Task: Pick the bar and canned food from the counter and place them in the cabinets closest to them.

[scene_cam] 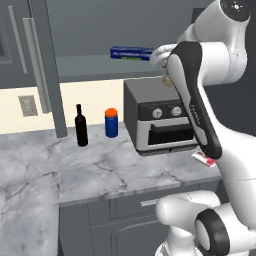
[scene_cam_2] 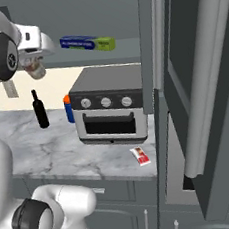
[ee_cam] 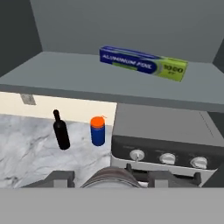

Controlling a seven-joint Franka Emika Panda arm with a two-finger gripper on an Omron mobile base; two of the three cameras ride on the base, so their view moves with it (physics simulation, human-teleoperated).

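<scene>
A long blue-and-green box of aluminium foil is seen lying flat on a grey shelf, set at a slant to its front edge. Below it, a boxy grey toaster oven with three round knobs and a dark door is placed upright. Just beside its left side, a blue cylinder with an orange lid is stood upright, and a dark glass wine bottle is stood near that. A grey wall socket is mounted on the cream backsplash.

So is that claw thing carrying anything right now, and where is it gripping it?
Yes: the gripper holds the canned food, clamped around its upper sides, raised before the open cabinet shelf.
</scene>
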